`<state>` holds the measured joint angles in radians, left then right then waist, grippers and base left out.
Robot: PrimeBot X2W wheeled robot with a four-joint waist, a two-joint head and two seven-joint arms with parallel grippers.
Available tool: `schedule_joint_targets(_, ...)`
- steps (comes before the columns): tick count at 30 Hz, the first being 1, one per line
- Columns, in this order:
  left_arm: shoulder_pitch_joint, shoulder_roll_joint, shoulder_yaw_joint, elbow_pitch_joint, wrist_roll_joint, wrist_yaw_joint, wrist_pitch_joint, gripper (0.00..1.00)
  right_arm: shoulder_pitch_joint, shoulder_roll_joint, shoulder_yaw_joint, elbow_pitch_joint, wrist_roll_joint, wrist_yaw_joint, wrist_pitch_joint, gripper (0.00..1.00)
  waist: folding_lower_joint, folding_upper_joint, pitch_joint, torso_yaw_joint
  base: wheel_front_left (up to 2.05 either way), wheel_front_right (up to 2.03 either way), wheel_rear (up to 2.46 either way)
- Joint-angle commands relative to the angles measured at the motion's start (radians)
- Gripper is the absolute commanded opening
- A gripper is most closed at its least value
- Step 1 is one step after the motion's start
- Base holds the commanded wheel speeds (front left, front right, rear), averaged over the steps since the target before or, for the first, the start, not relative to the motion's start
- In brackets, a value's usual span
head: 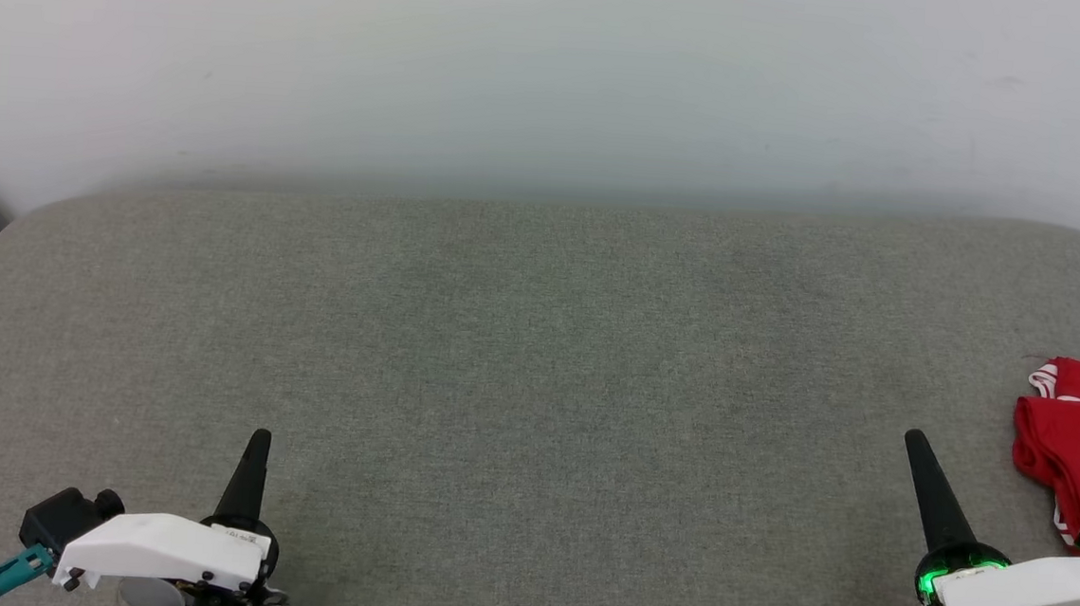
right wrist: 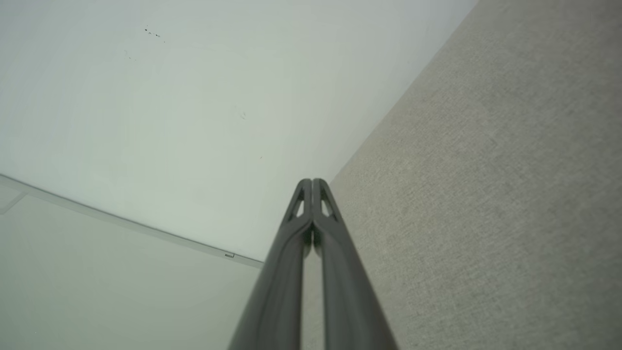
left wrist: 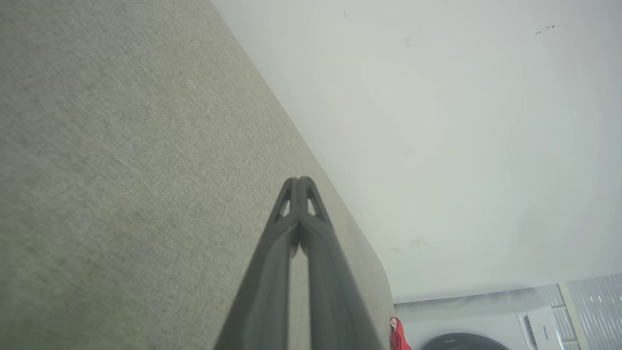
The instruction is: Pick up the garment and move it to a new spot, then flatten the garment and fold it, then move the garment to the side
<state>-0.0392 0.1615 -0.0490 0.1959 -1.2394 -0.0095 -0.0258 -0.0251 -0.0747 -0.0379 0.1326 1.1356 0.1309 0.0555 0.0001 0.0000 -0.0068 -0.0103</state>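
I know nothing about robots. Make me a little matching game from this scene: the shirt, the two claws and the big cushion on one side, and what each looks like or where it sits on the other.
Column one:
1. garment
2. left gripper
3. right gripper
4. cushion

Column two:
A. grey woven fabric, spread wide under everything
B. shut, holding nothing, at the lower left of the head view
C. red with white trim, lying at the far right edge
D. shut, holding nothing, with a green light at its base

Pairs: 1-C, 2-B, 3-D, 4-A
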Motion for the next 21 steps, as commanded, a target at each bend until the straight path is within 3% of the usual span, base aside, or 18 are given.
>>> schedule_joint_targets(1, -0.023, -0.001, 0.014, -0.004, -0.021, -0.011, 0.007, 0.0, -0.027, -0.007, -0.003, -0.001, 0.027, 0.0, 0.003, 0.0, -0.0001, 0.0, 0.0, 0.0, 0.0, 0.0, 0.0)
schedule_joint_targets(21, -0.044, -0.042, 0.069, 0.017, -0.167, -0.057, 0.057, 0.0, -0.05, -0.003, -0.021, 0.045, 0.218, 0.0, 0.015, 0.0, -0.0001, 0.0, 0.004, 0.004, 0.0, 0.0, 0.0)
